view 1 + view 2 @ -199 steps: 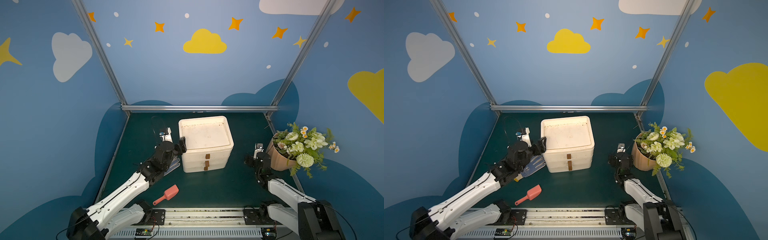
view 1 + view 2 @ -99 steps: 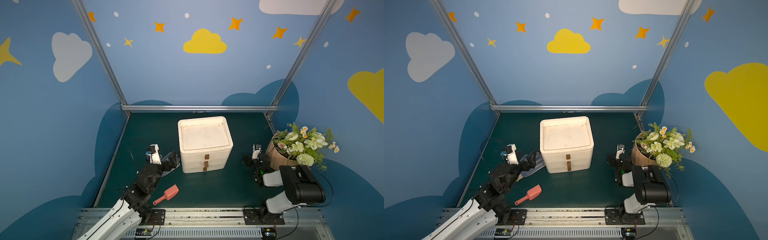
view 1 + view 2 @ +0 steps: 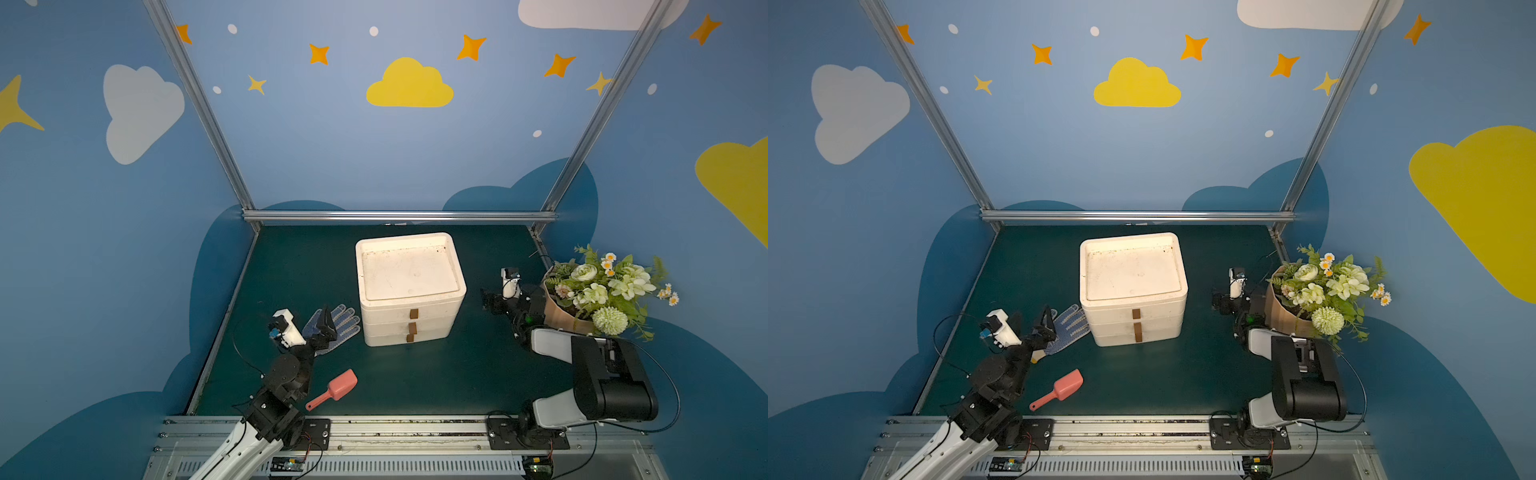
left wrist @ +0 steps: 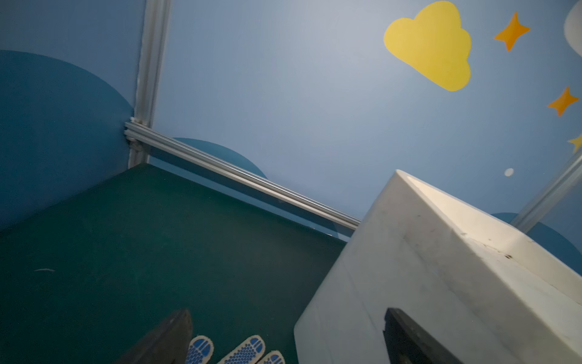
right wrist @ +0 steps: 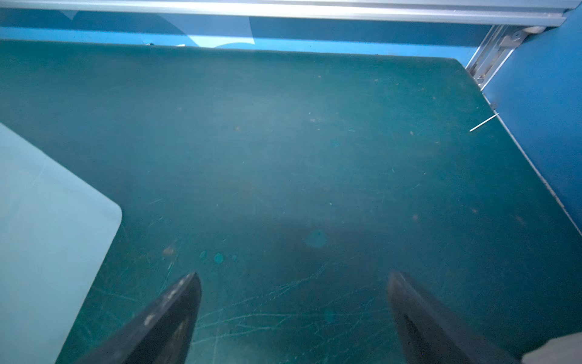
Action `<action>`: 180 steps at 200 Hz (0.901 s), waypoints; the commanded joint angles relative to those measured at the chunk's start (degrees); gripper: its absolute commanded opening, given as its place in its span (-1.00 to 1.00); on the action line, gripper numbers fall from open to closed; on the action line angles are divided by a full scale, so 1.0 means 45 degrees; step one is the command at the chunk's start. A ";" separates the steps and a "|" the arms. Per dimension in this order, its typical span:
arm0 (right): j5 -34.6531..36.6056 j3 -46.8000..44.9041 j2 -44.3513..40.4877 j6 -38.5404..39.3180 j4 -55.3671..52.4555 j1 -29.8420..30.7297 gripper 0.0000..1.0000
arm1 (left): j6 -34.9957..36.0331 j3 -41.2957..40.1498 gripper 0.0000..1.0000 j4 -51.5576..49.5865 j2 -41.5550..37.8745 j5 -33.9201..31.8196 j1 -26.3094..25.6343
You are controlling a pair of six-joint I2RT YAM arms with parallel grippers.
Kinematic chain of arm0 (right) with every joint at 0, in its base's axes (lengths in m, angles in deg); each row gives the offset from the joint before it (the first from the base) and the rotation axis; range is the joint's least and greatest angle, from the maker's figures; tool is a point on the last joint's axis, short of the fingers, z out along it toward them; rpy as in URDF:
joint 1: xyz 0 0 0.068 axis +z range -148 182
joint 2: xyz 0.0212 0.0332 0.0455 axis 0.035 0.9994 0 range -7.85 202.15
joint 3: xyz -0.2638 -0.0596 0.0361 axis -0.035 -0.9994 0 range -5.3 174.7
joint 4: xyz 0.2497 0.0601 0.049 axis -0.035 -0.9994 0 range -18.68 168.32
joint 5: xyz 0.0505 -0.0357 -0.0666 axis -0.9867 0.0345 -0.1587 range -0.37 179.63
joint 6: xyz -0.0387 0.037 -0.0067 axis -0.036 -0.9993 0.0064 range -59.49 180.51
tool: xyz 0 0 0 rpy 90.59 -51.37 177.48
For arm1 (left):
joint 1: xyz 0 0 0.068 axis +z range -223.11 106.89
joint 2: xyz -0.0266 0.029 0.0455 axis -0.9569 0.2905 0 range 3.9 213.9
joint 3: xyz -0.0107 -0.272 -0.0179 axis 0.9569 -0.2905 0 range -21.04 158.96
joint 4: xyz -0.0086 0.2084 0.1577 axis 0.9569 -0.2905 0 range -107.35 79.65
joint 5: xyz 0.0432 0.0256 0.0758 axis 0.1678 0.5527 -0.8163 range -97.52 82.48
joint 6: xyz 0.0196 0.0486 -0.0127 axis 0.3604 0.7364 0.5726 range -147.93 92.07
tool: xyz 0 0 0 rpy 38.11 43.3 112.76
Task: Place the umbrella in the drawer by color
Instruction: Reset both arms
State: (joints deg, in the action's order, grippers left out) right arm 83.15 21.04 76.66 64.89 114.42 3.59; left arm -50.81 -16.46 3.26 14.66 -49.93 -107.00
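Left claw (image 4: pixel 285 318) spread wide, low over glove (image 3: pixel 343 322)

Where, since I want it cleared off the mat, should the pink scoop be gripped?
Take the scoop by its thin handle, coming straight down and closing across it. It lies flat on the mat, handle toward the front rail; the bowl looks too wide.

One white drawer unit (image 3: pixel 409 286) with three brown-tabbed drawers, one blue-dotted glove (image 3: pixel 345 322), one pink scoop (image 3: pixel 341 385) and one flower bouquet (image 3: pixel 602 291) are sitting on the table (image 3: pixel 291 270), with two robot arms (image 3: pixel 286 374) reaching in.
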 commanded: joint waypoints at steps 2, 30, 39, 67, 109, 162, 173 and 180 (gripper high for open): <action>-0.0231 0.0048 -0.0082 0.0133 -0.0326 -0.0003 0.96 | 0.0202 -0.0669 1.00 0.0742 -0.0514 -0.2216 0.0764; -0.0220 0.0043 -0.0069 0.0127 -0.0326 -0.0001 0.96 | 0.0168 -0.0861 1.00 0.0325 -0.0114 -0.1901 0.2219; -0.0220 0.0034 -0.0069 0.0125 -0.0326 -0.0004 0.96 | 0.0089 -0.0876 1.00 0.0240 0.0322 -0.1713 0.2785; -0.0232 0.0029 -0.0070 0.0129 -0.0325 0.0004 0.96 | -0.0707 -0.0936 1.00 0.0667 0.1565 -0.0525 0.4489; -0.0239 0.0037 -0.0074 0.0120 -0.0327 -0.0020 0.97 | -0.1639 -0.1022 1.00 0.1341 0.2618 0.0312 0.5780; -0.0239 0.0036 -0.0071 0.0110 -0.0326 -0.0024 0.96 | -0.1364 -0.0870 1.00 0.2876 0.6125 0.1037 0.7802; -0.0238 0.0038 -0.0082 0.0125 -0.0326 -0.0036 0.96 | -0.2677 -0.0344 1.00 0.2795 0.8204 0.0731 0.8111; -0.0238 0.0036 -0.0072 0.0119 -0.0326 -0.0020 0.96 | -0.2283 -0.0160 1.00 0.3987 0.9382 0.1897 0.8327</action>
State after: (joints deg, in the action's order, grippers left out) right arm 82.67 21.04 76.66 65.30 113.65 3.59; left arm -59.90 -19.95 13.75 43.54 -46.22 -71.85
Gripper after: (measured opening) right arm 0.983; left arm 0.999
